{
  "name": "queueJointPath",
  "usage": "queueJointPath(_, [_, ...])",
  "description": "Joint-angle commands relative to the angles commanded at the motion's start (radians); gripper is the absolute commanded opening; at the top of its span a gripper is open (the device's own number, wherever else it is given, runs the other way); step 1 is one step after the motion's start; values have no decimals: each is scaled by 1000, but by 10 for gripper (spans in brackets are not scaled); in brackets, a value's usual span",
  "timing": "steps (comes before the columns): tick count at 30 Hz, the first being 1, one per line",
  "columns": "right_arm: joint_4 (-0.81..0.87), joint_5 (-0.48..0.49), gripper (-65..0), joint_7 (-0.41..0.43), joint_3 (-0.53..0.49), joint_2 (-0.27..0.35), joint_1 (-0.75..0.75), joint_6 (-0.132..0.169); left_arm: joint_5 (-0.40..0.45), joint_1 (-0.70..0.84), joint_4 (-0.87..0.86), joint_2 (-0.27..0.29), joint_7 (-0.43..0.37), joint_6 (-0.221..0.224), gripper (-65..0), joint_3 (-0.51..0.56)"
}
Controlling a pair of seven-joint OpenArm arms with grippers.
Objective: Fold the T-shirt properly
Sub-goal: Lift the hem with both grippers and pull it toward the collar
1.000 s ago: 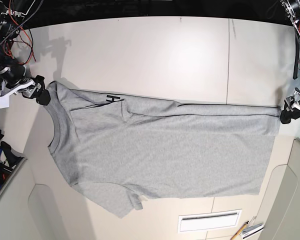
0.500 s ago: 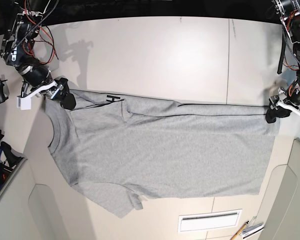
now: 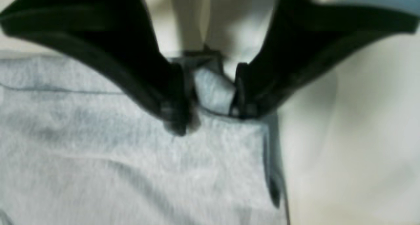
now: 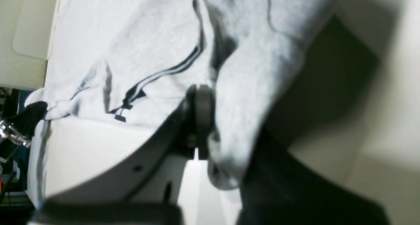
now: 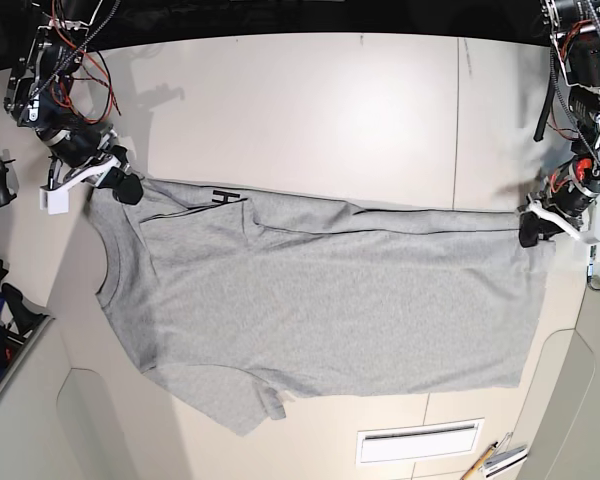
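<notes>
The heather-grey T-shirt (image 5: 320, 300) lies flat across the table, collar to the left and hem to the right. Its far edge is folded over, showing a black letter (image 5: 226, 197). My right gripper (image 5: 121, 188) is shut on the far shoulder corner. In the right wrist view the cloth (image 4: 249, 97) drapes over the gripper (image 4: 218, 143). My left gripper (image 5: 533, 232) is shut on the far hem corner. In the left wrist view its black fingers (image 3: 170, 97) pinch a small fold of the shirt (image 3: 213, 95), with the gripper (image 3: 211, 115) low over the table.
A white slotted panel (image 5: 420, 441) and some pens (image 5: 495, 460) sit at the near edge. A seam (image 5: 456, 120) crosses the beige tabletop. Raised beige panels stand at the near left (image 5: 90, 420) and right (image 5: 585, 400). Red cables (image 5: 65, 60) hang far left.
Both grippers have closed in on the shirt's far corners. The left gripper moved inward along the far edge. The right gripper moved onto the shoulder, then back a little.
</notes>
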Motion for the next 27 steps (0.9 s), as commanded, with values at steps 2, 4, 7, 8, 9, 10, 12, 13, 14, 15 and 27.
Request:
queueJointPath(2, [0, 0, -650, 0, 0, 0, 0, 0, 0, 0, 0, -1, 1, -1, -650, 0])
queueJointPath(4, [2, 12, -650, -1, 0, 1, 0, 1, 0, 0, 0, -1, 2, -52, -650, 0])
queueJointPath(7, [18, 38, -650, -21, 0, 3, 0, 8, -19, 0, 9, -12, 34, -91, -650, 0])
queueJointPath(8, [30, 38, -650, -43, 0, 3, -1, 8, -37, 1, 18, -19, 59, -90, -650, -2])
queueJointPath(9, [44, 38, -650, -65, 1, 4, -3, 8, -52, 3, 30, -27, 86, -105, -650, -4])
queueJointPath(10, [57, 42, -650, -84, 1, 7, -6, 8, -61, 10, 52, -31, 105, -150, -650, -7])
queueJointPath(12, [70, 53, -650, -115, 1, 20, -8, 8, -76, 38, 113, -34, 130, -215, -650, -7])
queueJointPath(13, [71, 64, -650, -130, 1, 29, -8, 8, -87, 61, 152, -34, 134, -215, -650, -7])
queueJointPath(14, [71, 78, -650, -147, 1, 42, -8, 8, -90, 84, 190, -34, 134, -215, -650, -7])
queueJointPath(15, [71, 92, -650, -166, 1, 58, -8, 8, -90, 108, 228, -34, 134, -215, -650, -7])
queueJointPath(27, [71, 187, -650, -221, 2, 224, -113, 27, -91, 378, 469, -33, 181, -191, -650, -112])
